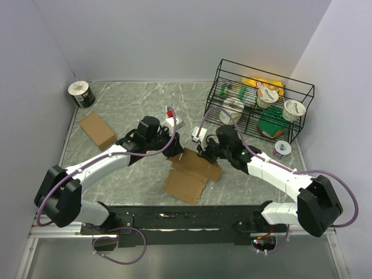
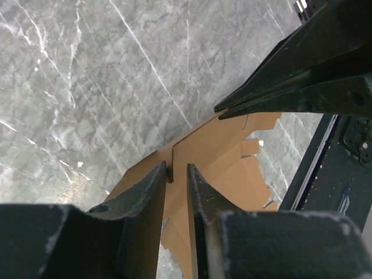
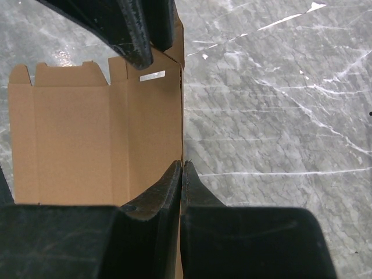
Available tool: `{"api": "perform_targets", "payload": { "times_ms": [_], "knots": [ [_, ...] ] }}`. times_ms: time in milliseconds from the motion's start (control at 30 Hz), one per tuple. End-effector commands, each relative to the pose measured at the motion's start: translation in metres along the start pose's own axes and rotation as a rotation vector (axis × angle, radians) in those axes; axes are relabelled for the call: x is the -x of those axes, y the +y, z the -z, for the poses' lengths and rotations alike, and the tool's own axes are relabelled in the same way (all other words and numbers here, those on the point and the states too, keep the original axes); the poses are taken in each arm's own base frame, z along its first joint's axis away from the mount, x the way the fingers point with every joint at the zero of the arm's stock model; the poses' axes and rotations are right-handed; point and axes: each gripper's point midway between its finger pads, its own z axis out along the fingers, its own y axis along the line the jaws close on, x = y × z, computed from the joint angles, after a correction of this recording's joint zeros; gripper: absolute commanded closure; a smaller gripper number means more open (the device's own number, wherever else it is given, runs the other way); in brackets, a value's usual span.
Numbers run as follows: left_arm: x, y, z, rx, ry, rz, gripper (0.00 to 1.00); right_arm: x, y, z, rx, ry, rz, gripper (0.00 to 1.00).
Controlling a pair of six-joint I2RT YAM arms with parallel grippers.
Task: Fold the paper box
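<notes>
Figure: two arms at one sheet, overhead and wrist views.
Workpiece: the flat, notched brown cardboard sheet, the paper box (image 1: 187, 185), is unfolded, its far end held up off the grey marbled table (image 1: 133, 104), at centre, just ahead of the arm bases.
Right tool: I read the right gripper (image 3: 182, 170) as closed, with the sheet's right-hand edge pinched between its black fingers.
Left tool: the left gripper (image 2: 176, 174) is narrow. A slim gap shows between its fingers (image 2: 148, 195), which straddle the far edge of the sheet. I cannot tell whether they touch it yet.
Step in hand: my judgement is the first crease — both tools are gathered at the far end and no wall stands up.
Next move: close the left tool on the edge, then swing that panel about its score line while the right hand anchors.
Long axis: diagonal in the overhead view, from near-left to far-right.
Pointing: the tabbed, notched edge faces away from the right wrist camera.
</notes>
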Motion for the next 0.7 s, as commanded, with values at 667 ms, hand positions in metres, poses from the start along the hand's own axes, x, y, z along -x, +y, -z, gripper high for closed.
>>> {"api": "perform_targets", "payload": {
  "times_ms": [667],
  "knots": [
    [0.014, -0.02, -0.012, -0.033, -0.102, 0.127, 0.64, 0.024, -0.02, 0.0, -0.082, -0.036, 0.001, 0.96]
  ]
}}
